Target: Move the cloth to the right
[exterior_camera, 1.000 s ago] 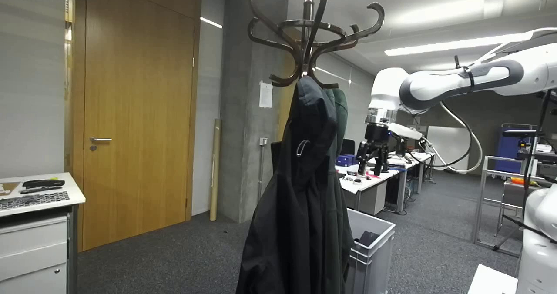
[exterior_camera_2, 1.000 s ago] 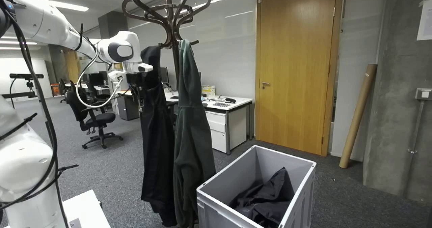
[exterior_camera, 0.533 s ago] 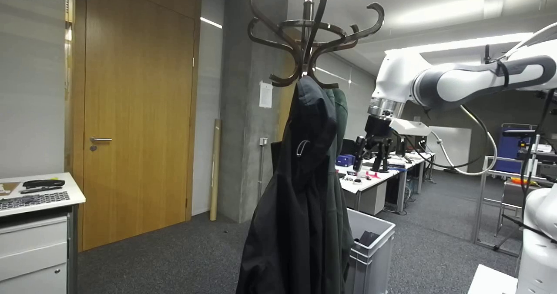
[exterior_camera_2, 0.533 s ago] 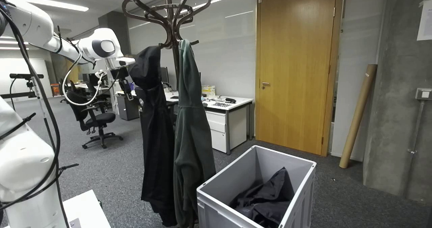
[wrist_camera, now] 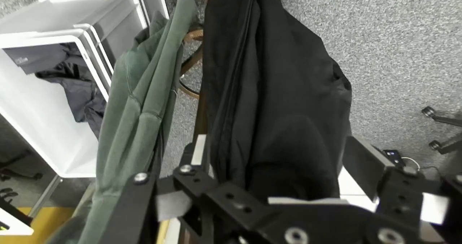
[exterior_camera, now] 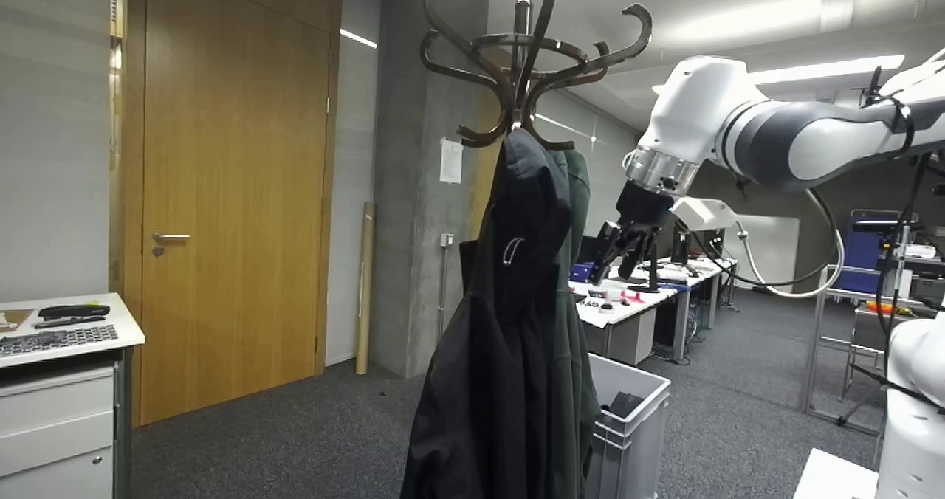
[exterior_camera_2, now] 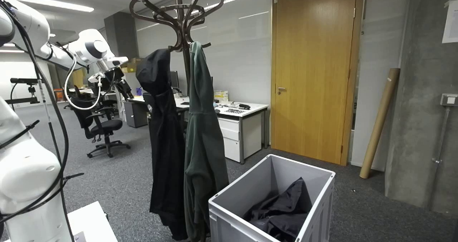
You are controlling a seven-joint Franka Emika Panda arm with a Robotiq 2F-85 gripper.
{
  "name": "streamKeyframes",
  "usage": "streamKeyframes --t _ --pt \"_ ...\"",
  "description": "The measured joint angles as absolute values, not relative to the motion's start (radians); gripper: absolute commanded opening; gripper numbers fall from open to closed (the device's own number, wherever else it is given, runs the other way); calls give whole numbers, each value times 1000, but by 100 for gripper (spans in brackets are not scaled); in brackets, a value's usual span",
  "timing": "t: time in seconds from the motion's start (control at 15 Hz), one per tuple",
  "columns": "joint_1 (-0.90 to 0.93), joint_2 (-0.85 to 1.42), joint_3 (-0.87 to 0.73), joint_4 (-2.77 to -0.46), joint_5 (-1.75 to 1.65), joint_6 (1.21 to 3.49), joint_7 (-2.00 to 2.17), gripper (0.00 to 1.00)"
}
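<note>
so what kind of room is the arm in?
Most likely an office: there's a black five-footed chair on castors, a white-topped, grey-legged desk, and a dark brown coat stand with curved arms.

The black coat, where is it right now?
In an exterior view, the black coat hangs left of centre from the coat stand, immediately left of the green garment.
</note>
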State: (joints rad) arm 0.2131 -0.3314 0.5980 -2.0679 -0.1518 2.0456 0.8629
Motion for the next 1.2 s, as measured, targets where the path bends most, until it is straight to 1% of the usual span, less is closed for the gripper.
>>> streamKeyframes --t 0.33,0.6,1.2 --pt "211 -255 679 -2017 -363 2174 943 100" --pt "209 -193 700 -1982 -546 2238 1023 100" --pt "225 -95 694 -1896 -911 2237 1238 100"
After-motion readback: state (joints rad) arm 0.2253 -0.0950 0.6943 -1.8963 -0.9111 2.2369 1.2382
